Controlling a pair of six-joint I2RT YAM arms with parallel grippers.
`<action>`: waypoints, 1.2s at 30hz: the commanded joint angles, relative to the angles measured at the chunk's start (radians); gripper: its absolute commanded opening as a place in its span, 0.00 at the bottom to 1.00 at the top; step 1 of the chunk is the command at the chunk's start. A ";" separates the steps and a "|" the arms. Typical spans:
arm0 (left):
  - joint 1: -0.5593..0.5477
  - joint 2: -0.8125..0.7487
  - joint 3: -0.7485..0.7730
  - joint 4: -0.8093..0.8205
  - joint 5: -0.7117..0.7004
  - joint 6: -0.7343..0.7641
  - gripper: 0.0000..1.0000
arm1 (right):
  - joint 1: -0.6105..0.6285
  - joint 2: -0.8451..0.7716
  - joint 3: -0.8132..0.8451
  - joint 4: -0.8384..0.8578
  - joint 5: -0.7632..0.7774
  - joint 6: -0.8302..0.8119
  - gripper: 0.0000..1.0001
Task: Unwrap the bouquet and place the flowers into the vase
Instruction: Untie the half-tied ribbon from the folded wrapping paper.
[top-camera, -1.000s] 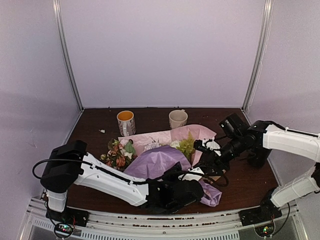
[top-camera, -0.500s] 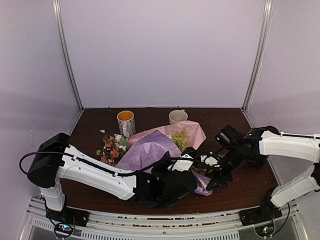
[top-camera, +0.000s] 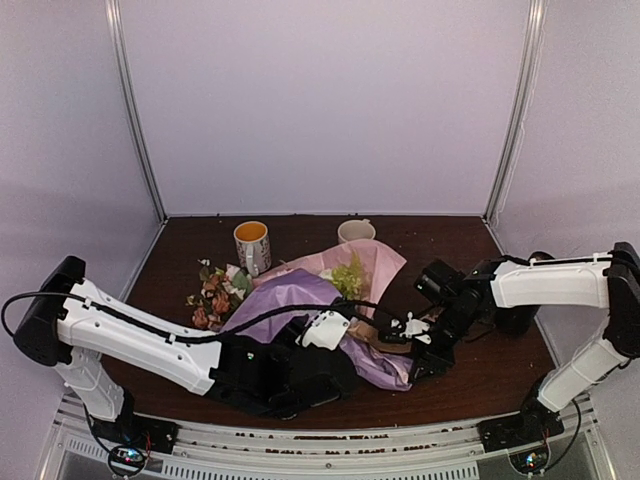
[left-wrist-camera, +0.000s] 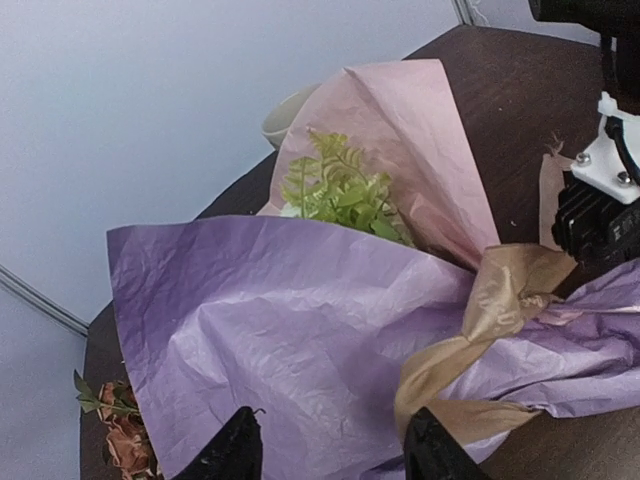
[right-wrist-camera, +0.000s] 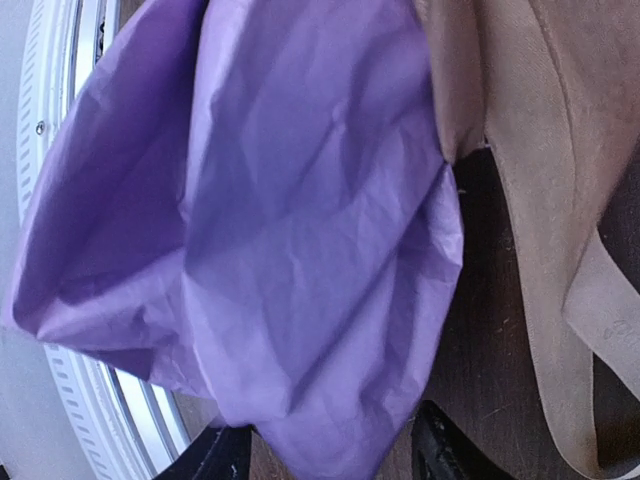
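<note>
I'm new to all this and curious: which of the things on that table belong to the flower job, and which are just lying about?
Part of the job: bouquet in lilac and pink paper; its flowers; black vase, mostly hidden behind the right arm.
Just lying about: mug with orange inside; cream mug.

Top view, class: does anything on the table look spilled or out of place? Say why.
The bouquet lies crumpled on its side rather than upright, and peach flowers spill from its left end near the orange-lined mug.
</note>
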 joint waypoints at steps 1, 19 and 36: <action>-0.011 -0.080 -0.054 -0.010 0.199 0.029 0.49 | 0.004 0.007 0.022 0.006 0.023 0.017 0.55; 0.137 -0.059 -0.114 0.240 0.924 0.216 0.46 | 0.004 -0.023 0.022 -0.015 -0.003 0.002 0.56; 0.203 0.148 0.128 0.159 1.018 0.356 0.00 | -0.001 0.003 0.026 -0.017 -0.004 0.009 0.54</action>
